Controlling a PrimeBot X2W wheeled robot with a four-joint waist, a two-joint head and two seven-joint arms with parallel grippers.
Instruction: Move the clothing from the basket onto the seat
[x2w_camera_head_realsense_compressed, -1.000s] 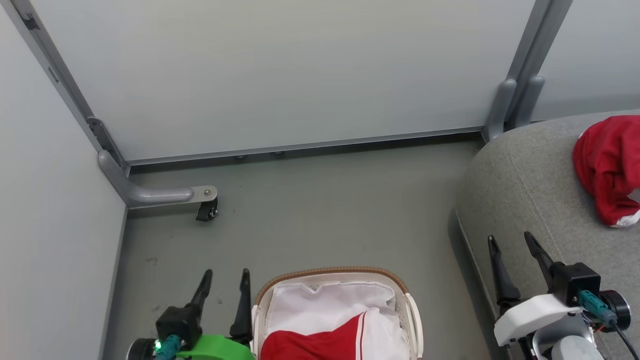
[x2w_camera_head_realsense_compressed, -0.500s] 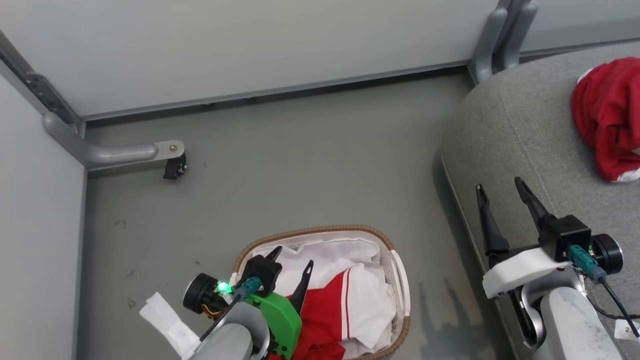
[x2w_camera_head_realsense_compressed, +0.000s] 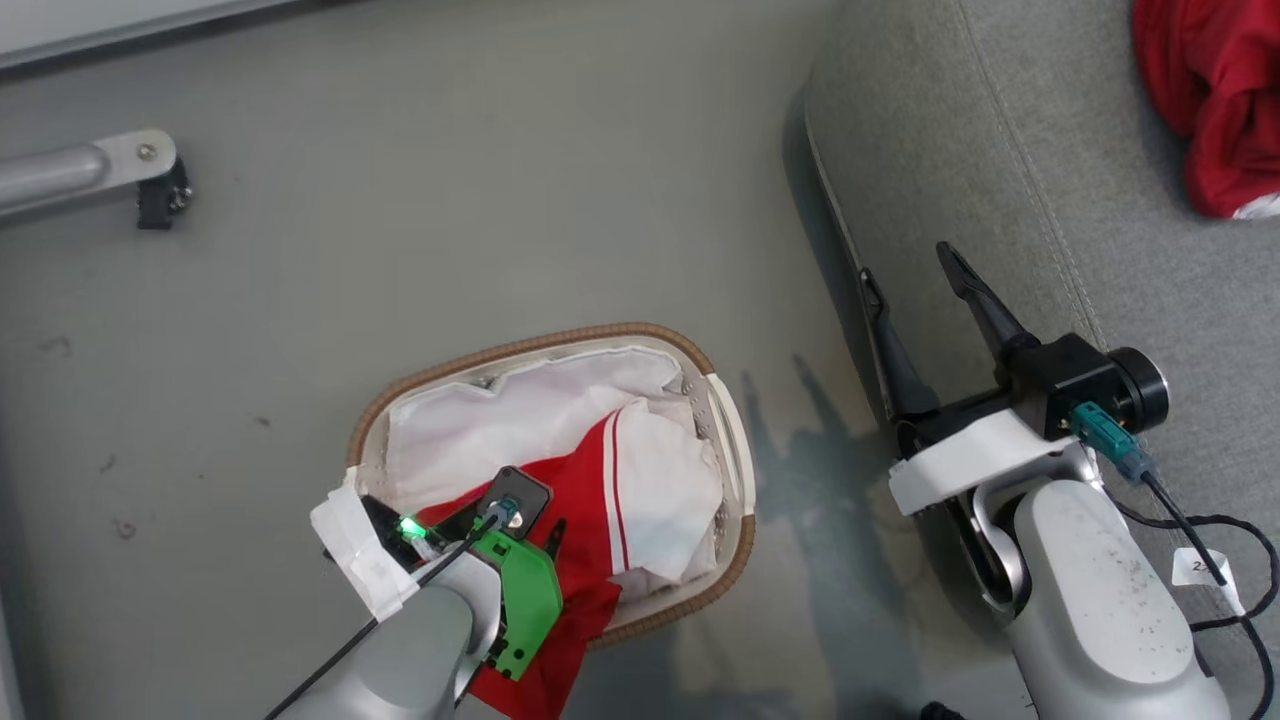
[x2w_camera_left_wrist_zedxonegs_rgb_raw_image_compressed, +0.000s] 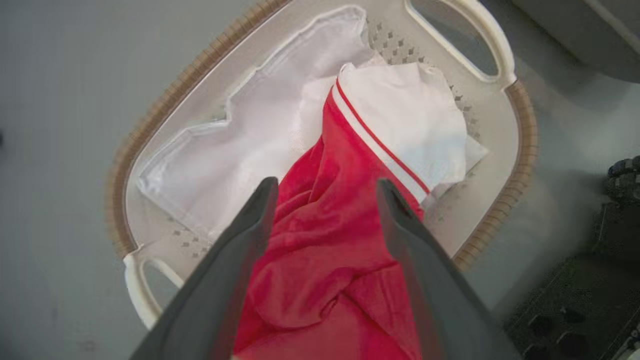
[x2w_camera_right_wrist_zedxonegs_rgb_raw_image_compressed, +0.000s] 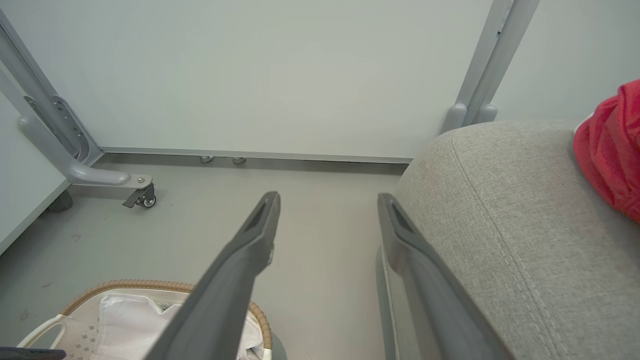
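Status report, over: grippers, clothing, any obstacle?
Left gripper open over red clothing in basket. Right gripper open, empty, at seat edge. One garment on seat. No obstacle seen.

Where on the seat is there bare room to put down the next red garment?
The seat is bare between its rounded edge by the right gripper and the red pile. The basket is crowded: clothing with the left gripper above.
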